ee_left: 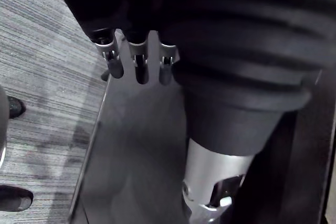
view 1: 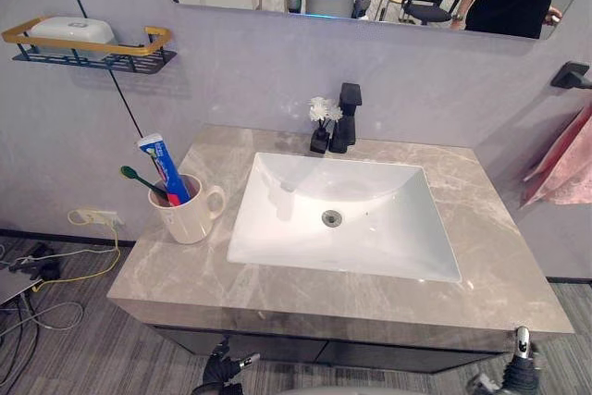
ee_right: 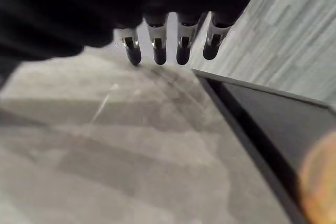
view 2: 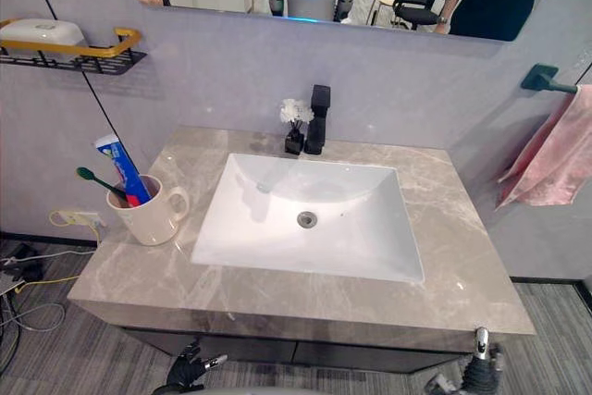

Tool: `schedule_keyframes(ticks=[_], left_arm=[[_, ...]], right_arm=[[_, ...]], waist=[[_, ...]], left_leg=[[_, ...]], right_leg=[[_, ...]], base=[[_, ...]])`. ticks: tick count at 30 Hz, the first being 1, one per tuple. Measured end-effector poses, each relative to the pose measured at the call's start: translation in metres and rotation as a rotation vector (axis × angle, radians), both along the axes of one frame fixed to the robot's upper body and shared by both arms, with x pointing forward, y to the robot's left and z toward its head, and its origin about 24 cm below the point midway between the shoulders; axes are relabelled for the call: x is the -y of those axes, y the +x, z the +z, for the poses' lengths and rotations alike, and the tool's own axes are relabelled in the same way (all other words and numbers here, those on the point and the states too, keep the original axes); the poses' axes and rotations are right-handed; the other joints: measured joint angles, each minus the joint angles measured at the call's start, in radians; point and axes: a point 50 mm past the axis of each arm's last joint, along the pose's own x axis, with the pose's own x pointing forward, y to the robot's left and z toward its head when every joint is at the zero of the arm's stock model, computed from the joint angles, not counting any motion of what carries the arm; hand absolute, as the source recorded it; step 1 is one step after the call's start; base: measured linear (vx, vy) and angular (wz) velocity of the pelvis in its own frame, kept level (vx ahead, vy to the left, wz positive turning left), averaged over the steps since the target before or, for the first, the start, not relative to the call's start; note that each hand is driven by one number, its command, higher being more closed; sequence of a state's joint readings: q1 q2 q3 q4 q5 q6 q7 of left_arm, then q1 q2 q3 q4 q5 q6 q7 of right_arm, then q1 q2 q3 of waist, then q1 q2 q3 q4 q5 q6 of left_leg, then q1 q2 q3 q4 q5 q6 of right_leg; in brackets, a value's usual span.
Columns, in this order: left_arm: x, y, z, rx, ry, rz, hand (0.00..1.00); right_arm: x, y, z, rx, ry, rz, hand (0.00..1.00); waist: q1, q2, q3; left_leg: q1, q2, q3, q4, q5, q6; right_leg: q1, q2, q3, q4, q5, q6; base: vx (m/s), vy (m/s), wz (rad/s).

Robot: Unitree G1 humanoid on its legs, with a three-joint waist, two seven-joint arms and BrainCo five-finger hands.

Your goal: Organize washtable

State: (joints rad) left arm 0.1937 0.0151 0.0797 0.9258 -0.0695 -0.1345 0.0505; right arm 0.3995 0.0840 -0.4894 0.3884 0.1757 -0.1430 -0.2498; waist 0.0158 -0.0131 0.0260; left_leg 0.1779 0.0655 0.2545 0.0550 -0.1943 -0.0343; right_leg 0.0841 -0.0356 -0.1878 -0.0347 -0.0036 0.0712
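Observation:
A grey marble washtable [view 1: 504, 265] holds a white rectangular sink [view 1: 370, 247]. On its left side stands a cream mug [view 1: 191, 217] with a blue and white toothpaste tube [view 1: 166, 166] and a green toothbrush [view 1: 139, 179] in it. My left hand [view 1: 222, 374] hangs below the table's front edge, low on the left. In its wrist view its fingers [ee_left: 137, 64] are straight and hold nothing. My right hand [view 1: 521, 367] hangs below the front edge at the right. Its fingers [ee_right: 168, 43] are also straight and empty, beside the marble edge.
A black faucet [view 1: 348, 117] and a small white flower in a dark vase [view 1: 321, 125] stand behind the sink. A wall shelf [view 1: 102, 51] at the upper left carries a white box [view 1: 72, 30]. A pink towel [view 1: 566, 168] hangs at the right. A mirror spans the wall above.

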Motion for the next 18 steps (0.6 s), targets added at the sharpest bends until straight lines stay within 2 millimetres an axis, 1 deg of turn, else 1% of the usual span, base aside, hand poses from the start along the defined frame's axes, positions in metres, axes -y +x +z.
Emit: schedule_keyframes(ticks=[2, 3, 5, 8, 10, 12, 15, 16, 18], left_arm=[[0.004, 0.0, -0.001, -0.002, -0.009, 0.003, 0.0], [0.006, 0.001, -0.001, -0.006, -0.015, 0.005, 0.0], [0.008, 0.002, -0.002, -0.011, -0.023, 0.002, 0.0], [0.008, 0.002, -0.002, -0.017, -0.019, 0.006, 0.0], [0.007, 0.001, -0.003, -0.026, -0.015, 0.008, 0.0], [0.007, 0.001, -0.003, -0.03, -0.013, 0.003, 0.0], [0.008, 0.002, -0.004, -0.042, -0.011, -0.017, 0.0], [0.008, 0.002, -0.005, -0.044, -0.008, -0.028, 0.0], [0.007, 0.004, -0.006, -0.054, -0.002, -0.046, 0.0]], right_arm=[[-0.004, -0.001, -0.002, -0.002, 0.015, 0.007, 0.0], [-0.004, -0.001, -0.002, 0.023, 0.041, -0.02, 0.0], [-0.004, -0.003, -0.003, 0.046, 0.071, -0.075, 0.0], [-0.005, -0.005, -0.007, 0.055, 0.109, -0.123, 0.0], [-0.01, -0.006, -0.012, 0.033, 0.124, -0.1, 0.0], [-0.022, -0.009, -0.024, -0.043, 0.156, -0.037, 0.0], [-0.047, -0.026, -0.048, -0.217, 0.249, 0.08, 0.0], [-0.051, -0.03, -0.053, -0.246, 0.277, 0.097, 0.0], [-0.049, -0.036, -0.058, -0.321, 0.274, 0.148, 0.0]], waist=[[0.0, 0.008, 0.001], [0.0, 0.018, 0.007], [0.001, 0.026, 0.012], [0.001, 0.025, 0.014], [0.001, 0.022, 0.014], [0.003, 0.02, 0.014], [0.005, 0.022, 0.016], [0.004, 0.022, 0.016], [0.003, 0.02, 0.018]], left_leg=[[0.007, 0.001, 0.009, -0.001, 0.0, 0.0], [0.01, 0.002, 0.015, -0.003, 0.0, 0.0], [0.013, 0.002, 0.021, -0.002, 0.0, 0.0], [0.027, 0.003, 0.025, -0.002, 0.0, 0.0], [0.033, 0.003, 0.031, -0.002, -0.001, -0.001], [0.033, 0.002, 0.039, -0.002, -0.001, -0.001], [0.038, 0.001, 0.032, -0.003, 0.0, 0.0], [0.037, 0.0, 0.027, -0.004, 0.0, 0.0], [0.037, -0.005, 0.015, -0.005, 0.001, 0.0]], right_leg=[[0.0, 0.002, 0.008, 0.006, -0.001, -0.002], [0.0, 0.002, 0.015, 0.017, -0.005, -0.004], [-0.003, 0.003, 0.023, 0.024, -0.006, -0.004], [-0.005, 0.003, 0.03, 0.052, -0.019, -0.004], [-0.019, 0.002, 0.04, 0.074, -0.029, -0.002], [-0.022, 0.002, 0.051, 0.084, -0.03, -0.003], [-0.021, 0.001, 0.051, 0.085, -0.03, -0.003], [-0.021, 0.0, 0.049, 0.085, -0.03, -0.003], [-0.019, -0.003, 0.044, 0.084, -0.03, -0.003]], base=[[-0.03, -0.03, -0.12], [-0.02, -0.021, -0.12], [-0.03, -0.023, -0.1], [-0.05, -0.031, -0.05], [-0.07, -0.013, -0.1], [-0.06, -0.015, -0.12], [-0.06, -0.02, -0.01], [-0.05, -0.015, 0.06], [-0.02, -0.003, 0.07]])
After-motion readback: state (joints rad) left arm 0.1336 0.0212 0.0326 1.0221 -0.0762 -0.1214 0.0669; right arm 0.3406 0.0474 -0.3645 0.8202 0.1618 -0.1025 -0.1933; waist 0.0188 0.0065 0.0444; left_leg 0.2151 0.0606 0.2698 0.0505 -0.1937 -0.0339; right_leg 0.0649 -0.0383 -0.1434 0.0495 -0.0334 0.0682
